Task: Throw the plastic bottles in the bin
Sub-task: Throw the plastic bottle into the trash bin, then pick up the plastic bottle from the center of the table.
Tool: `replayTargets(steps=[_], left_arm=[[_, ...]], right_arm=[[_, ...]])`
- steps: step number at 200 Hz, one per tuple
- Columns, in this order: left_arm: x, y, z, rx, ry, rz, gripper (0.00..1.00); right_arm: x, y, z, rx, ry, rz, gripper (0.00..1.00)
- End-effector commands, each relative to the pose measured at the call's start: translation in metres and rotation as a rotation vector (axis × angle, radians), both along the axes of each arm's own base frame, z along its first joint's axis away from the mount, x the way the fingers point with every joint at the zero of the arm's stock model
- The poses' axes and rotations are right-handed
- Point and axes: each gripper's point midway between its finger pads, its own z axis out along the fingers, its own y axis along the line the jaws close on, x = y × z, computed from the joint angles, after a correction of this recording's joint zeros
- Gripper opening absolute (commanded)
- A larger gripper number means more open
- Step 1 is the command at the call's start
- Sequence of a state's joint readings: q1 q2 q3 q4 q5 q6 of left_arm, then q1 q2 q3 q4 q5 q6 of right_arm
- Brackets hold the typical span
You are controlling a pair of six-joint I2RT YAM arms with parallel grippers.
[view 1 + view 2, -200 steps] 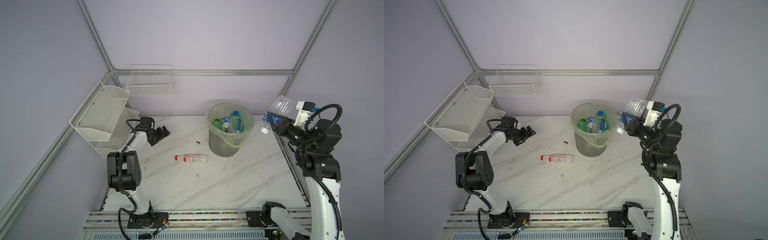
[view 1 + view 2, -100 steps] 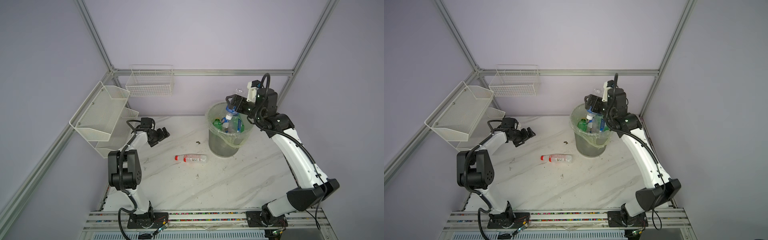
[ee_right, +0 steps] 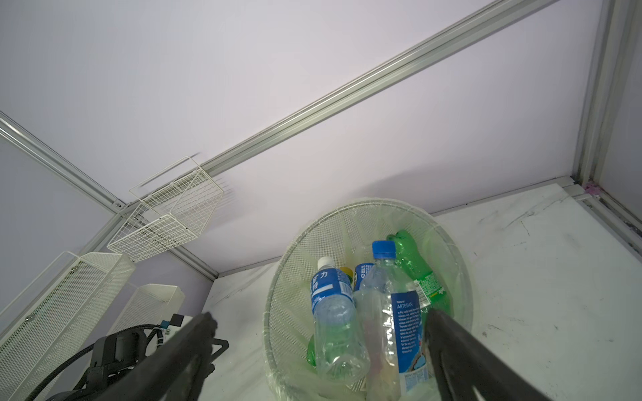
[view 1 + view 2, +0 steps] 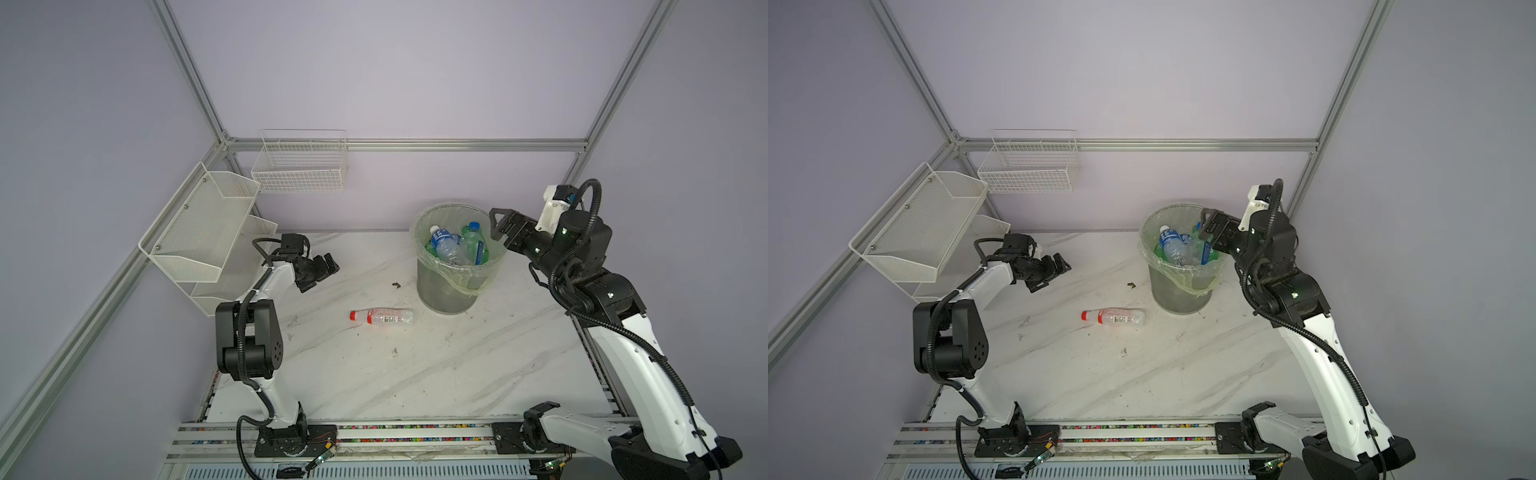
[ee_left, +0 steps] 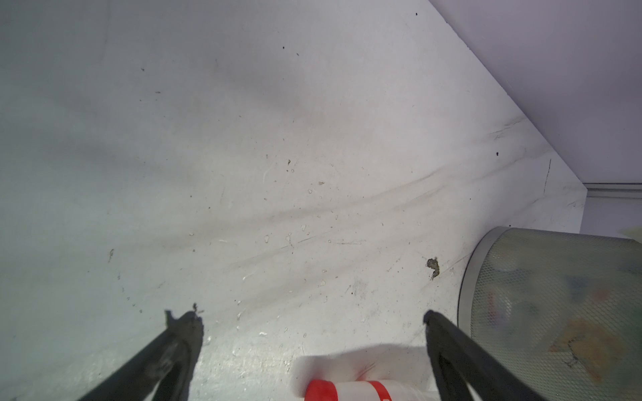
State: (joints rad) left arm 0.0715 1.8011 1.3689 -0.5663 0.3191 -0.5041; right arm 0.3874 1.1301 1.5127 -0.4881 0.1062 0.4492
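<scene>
The bin [image 4: 446,291] stands near the back edge of the tabletop [image 4: 415,374], right of its middle. We see several bottles [image 3: 385,305] piled inside it: clear ones with blue labels and a green bottle [image 3: 417,267]. Our right claw [image 4: 500,225] hovers at the right side of the rim, spread open and empty. One red-capped bottle [image 4: 382,318] lies on its side near the tabletop's middle, just left of the bin. Our left claw [image 4: 321,272] hangs open and empty near the back left corner.
</scene>
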Motion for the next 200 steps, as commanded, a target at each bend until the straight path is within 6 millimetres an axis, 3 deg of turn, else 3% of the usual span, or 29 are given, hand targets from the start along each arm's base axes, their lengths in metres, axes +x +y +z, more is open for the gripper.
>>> replayTargets(steps=[1,29,65,106,141,189,193,200], left_arm=[[0.018,0.001,0.035,0.007,-0.102,-0.007,1.00],[0.014,-0.005,0.036,0.011,-0.106,-0.012,1.00],[0.006,-0.024,0.058,-0.034,-0.140,-0.024,1.00],[-0.020,-0.041,0.079,-0.094,-0.150,0.010,1.00],[-0.047,-0.067,0.086,-0.139,-0.091,0.048,1.00],[-0.081,-0.091,0.078,-0.180,-0.003,0.203,1.00],[-0.085,-0.092,0.088,-0.196,-0.024,0.211,1.00],[-0.088,-0.095,0.089,-0.212,-0.014,0.228,1.00]], right_arm=[[0.001,-0.004,-0.031,-0.009,0.066,-0.034,0.97],[-0.005,-0.008,-0.042,-0.021,0.078,-0.044,0.97],[-0.005,-0.010,-0.050,-0.046,0.087,-0.046,0.97],[-0.005,-0.014,-0.066,-0.060,0.110,-0.062,0.97],[-0.001,-0.034,-0.089,-0.073,0.164,-0.103,0.97],[-0.002,-0.078,-0.109,-0.078,0.202,-0.174,0.97],[-0.002,-0.080,-0.110,-0.078,0.203,-0.178,0.97],[-0.002,-0.082,-0.110,-0.076,0.204,-0.183,0.97]])
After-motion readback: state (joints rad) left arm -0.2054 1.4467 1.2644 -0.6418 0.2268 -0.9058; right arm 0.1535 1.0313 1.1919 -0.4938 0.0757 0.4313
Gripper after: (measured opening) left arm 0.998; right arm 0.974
